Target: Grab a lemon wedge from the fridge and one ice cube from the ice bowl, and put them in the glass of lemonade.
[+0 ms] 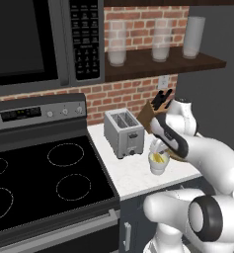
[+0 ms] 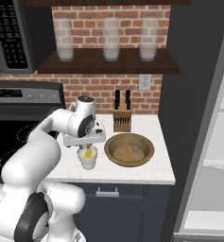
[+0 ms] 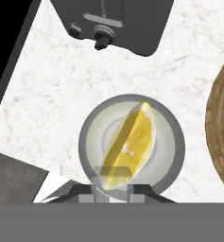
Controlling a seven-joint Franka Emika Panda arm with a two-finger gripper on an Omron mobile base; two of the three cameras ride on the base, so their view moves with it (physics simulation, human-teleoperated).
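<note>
On the white marble counter [image 3: 47, 85] between toaster [image 1: 123, 132] and ice bowl [image 2: 129, 150], the gripper [image 3: 112, 185] is seen clamped on a slick, light, translucent ice cube [image 3: 112, 177] over the lemonade glass [image 3: 177, 146], lemon wedge [image 3: 132, 139] inside; sides best pinched.

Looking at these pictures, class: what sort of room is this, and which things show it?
A rendered home kitchen, most likely: a black stove beside a marble counter, a toaster and a knife block by a brick wall.

yellow lemon wedge [image 3: 130, 142], whitish cup [image 3: 172, 142], brown wood bowl [image 2: 129, 150], white marbled counter [image 3: 52, 90]
</note>
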